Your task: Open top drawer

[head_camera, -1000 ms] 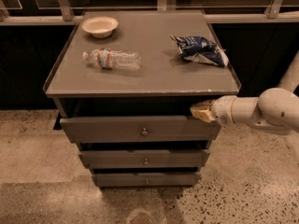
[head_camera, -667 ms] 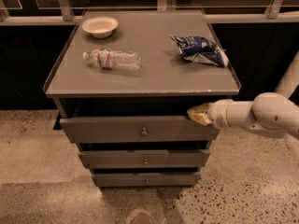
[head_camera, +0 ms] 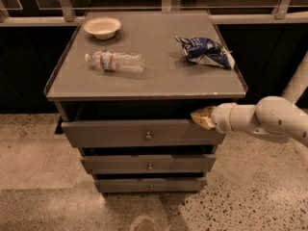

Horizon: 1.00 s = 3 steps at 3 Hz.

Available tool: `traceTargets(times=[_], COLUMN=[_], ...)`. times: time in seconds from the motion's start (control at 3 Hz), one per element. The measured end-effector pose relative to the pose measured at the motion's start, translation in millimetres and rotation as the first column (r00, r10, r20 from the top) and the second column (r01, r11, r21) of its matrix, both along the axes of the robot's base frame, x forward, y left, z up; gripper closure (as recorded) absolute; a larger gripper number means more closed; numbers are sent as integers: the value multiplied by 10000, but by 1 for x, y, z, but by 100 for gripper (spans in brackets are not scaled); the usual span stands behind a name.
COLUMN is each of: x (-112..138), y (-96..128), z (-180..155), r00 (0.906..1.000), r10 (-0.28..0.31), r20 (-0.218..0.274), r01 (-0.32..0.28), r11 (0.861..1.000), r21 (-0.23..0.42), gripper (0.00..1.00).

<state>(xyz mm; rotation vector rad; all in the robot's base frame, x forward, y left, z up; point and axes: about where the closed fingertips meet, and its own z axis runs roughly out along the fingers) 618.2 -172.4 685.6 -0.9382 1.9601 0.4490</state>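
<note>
As we look down on the cabinet, the top drawer (head_camera: 106,134) sits mid-frame, slightly forward | gripper (head_camera: 202,117) at centre right, against the drawer's upper right corner; closed | bowl (head_camera: 102,27), bottle (head_camera: 115,60), bag (head_camera: 206,51) on top.

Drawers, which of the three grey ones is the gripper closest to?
The top drawer, the widest and tallest; the gripper is at its upper right corner, above the middle drawer and bottom drawer.
</note>
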Motion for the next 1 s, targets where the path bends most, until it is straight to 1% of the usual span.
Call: traceTargets(times=[0.33,0.67,1.0], x=[4,4,1], y=[14,14,13], z=[0,0,-2], r00=[9999,9999,9968], r10=[78,79,657], r20=[-75,-75,-453], r01=[-77,-78,-675], r11=[9999,9999,9969], r21=[130,129,-398], gripper=[100,100,100])
